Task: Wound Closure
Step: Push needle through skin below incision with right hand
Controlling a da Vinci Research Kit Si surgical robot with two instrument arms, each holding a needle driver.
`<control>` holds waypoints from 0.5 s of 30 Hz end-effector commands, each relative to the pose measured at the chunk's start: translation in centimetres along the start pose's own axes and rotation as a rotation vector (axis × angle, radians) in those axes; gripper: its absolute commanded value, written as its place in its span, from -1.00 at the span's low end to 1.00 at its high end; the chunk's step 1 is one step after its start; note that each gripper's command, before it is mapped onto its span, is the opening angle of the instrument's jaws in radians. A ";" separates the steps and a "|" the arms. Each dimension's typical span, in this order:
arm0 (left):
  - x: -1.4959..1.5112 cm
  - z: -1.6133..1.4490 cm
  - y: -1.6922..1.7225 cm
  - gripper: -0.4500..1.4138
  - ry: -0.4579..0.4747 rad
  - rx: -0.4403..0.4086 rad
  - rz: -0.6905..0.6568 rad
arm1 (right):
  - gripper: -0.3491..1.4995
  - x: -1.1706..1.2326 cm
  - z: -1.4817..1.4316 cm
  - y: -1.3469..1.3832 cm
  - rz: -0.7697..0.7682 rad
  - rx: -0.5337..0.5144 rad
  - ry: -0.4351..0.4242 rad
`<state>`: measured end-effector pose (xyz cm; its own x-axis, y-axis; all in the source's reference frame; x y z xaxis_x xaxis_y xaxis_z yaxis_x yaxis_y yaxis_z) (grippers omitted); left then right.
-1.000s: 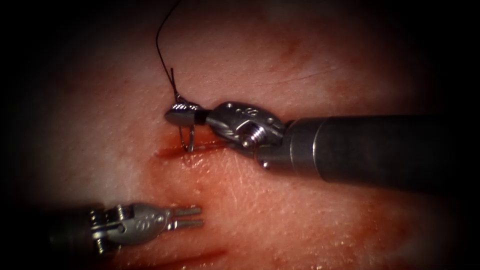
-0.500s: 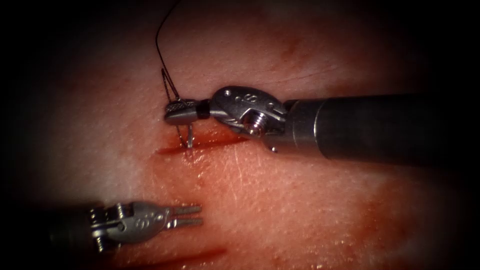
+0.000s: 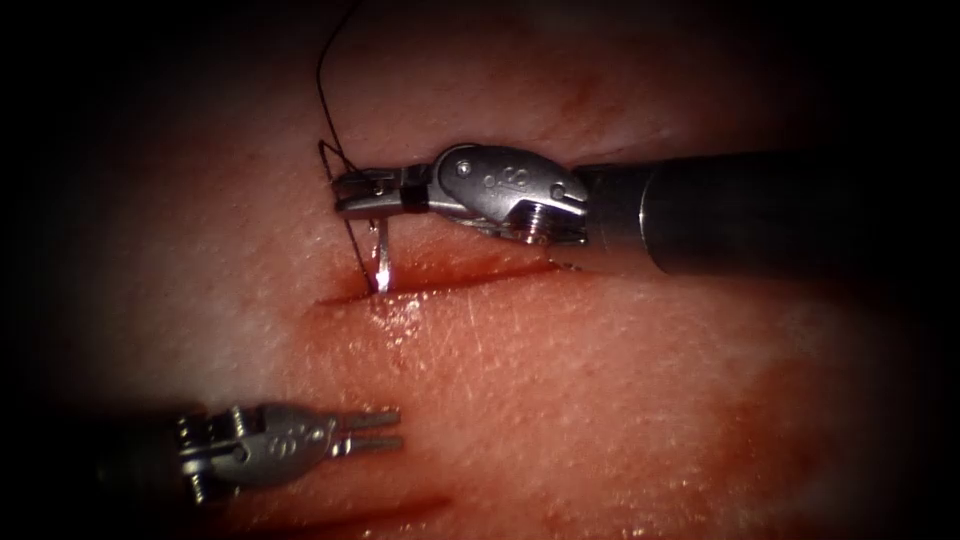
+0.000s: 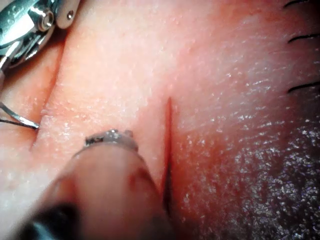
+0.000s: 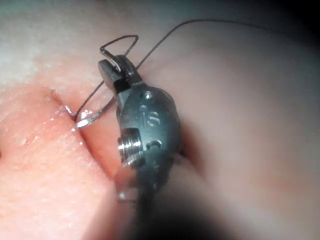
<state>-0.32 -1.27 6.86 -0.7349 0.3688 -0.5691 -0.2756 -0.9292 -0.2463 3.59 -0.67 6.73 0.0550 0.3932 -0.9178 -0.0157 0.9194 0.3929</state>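
My right tool [image 3: 350, 190] comes in from the right, its jaws shut on the curved needle [image 3: 380, 262] near its thread end. The needle hangs down from the jaws, and its tip touches the lower lip of the cut [image 3: 460, 275] near the cut's left end; how deep it sits I cannot tell. In the right wrist view the needle [image 5: 95, 116] arcs from the jaws to the cut's edge. Dark thread [image 3: 322, 90] runs up and away from the needle. My left tool [image 3: 372, 432] waits low on the left, jaws slightly open, holding nothing.
Red fluid wets the tissue [image 3: 600, 400] along the cut. A second short red cut [image 3: 370, 515] lies just below my left tool. In the left wrist view, dark stitch ends [image 4: 302, 37] lie across the tissue beyond that second cut [image 4: 167, 130].
My right tool has lifted and rolled its wrist, so the jaws sit higher above the cut and more of the needle shows. The needle tip stays at the cut. My left tool has not moved.
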 end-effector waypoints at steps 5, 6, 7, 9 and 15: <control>0.01 0.07 0.00 -0.73 0.001 -0.001 0.001 | -1.00 -0.03 0.17 -0.17 0.218 0.053 0.025; 0.01 0.07 0.00 -0.73 0.001 -0.001 0.001 | -1.00 -0.03 0.17 -0.18 0.247 0.059 0.028; 0.00 0.07 0.00 -0.73 0.001 -0.001 0.001 | -1.00 -0.02 0.18 -0.18 0.275 0.066 0.029; 0.00 0.07 -0.01 -0.73 0.001 -0.001 0.001 | -1.00 -0.02 0.19 -0.18 0.338 0.082 0.029; -0.02 0.05 -0.01 -0.73 0.002 -0.003 0.003 | -1.00 -0.05 0.19 -0.12 0.507 0.102 0.022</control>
<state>-0.28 -1.26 6.86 -0.7351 0.3668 -0.5701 -0.2727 -0.9299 -0.2468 3.71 -0.85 6.72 0.0489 0.7991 -0.5992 0.0632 0.5962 0.8003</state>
